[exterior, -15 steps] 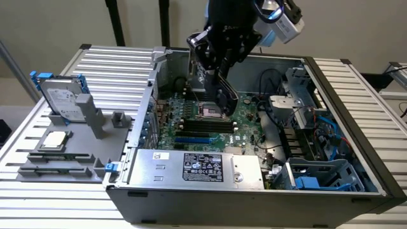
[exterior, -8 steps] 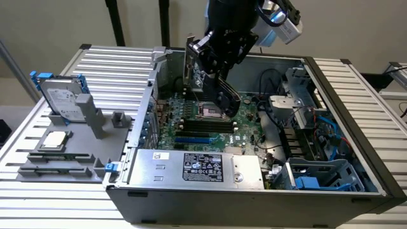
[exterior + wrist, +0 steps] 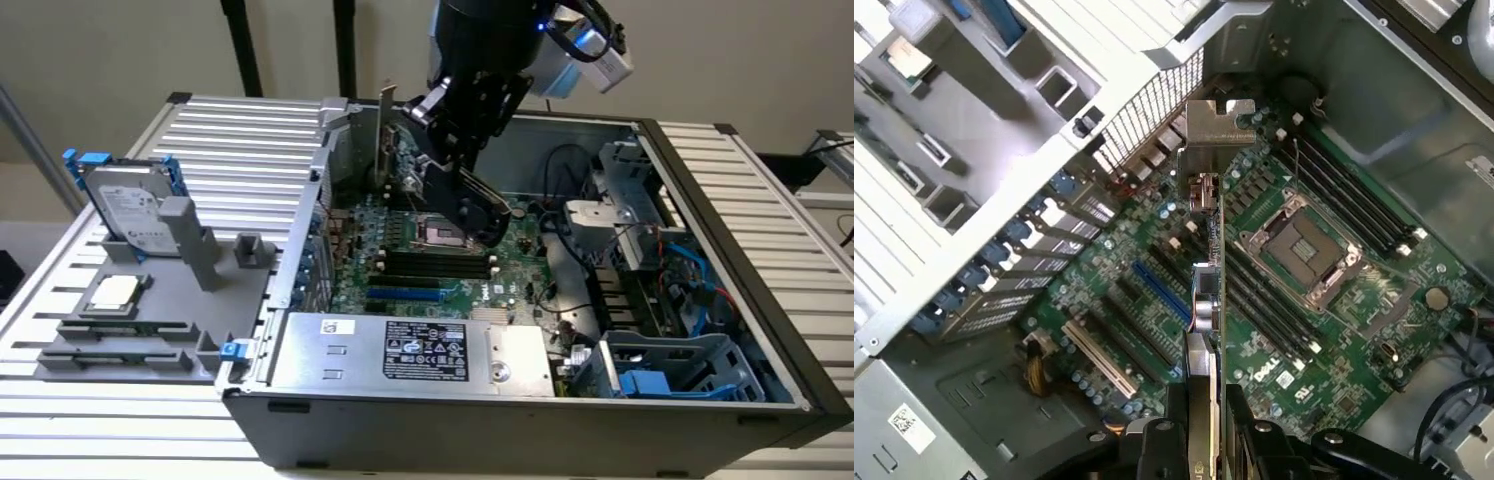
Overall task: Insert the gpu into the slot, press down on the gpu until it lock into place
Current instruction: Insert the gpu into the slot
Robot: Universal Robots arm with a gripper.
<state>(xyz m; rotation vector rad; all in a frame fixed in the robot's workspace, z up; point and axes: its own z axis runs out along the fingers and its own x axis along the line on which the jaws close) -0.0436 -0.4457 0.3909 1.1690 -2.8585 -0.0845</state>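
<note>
Gripping the gpu point(image 3: 1206, 300) edge-on, the gripper point(image 3: 1204, 440) is holding the thin black card between its two fingers, which are closing on its flat sides at the near end. In the exterior view the card point(image 3: 400, 150) is hanging clear of the motherboard point(image 3: 1334, 350), so I am judging it as carried rather than seated.

Beneath it, the card is running at an angle to the row of long expansion slots, just beside the blue slot point(image 3: 1159, 290). Which of the black slots it has yet to line up with I cannot tell.

For this step, the lower edge is needing to stay parallel to the slot and level along its length, so both ends are meeting the connector together. Any tilt is risking a corner catching on the slot wall. Pressure is best going straight down through the card's top edge.

At the far end, the metal bracket point(image 3: 1216, 125) is standing close to the perforated rear wall point(image 3: 1149, 115) of the case, and that is looking like the tightest margin. On the other side, the processor socket point(image 3: 1299, 245) and memory slots point(image 3: 1354, 195) are lying near but low, leaving room above. Further off, the power-supply box point(image 3: 400, 350) and loose cables point(image 3: 574, 170) are sitting well apart.
</note>
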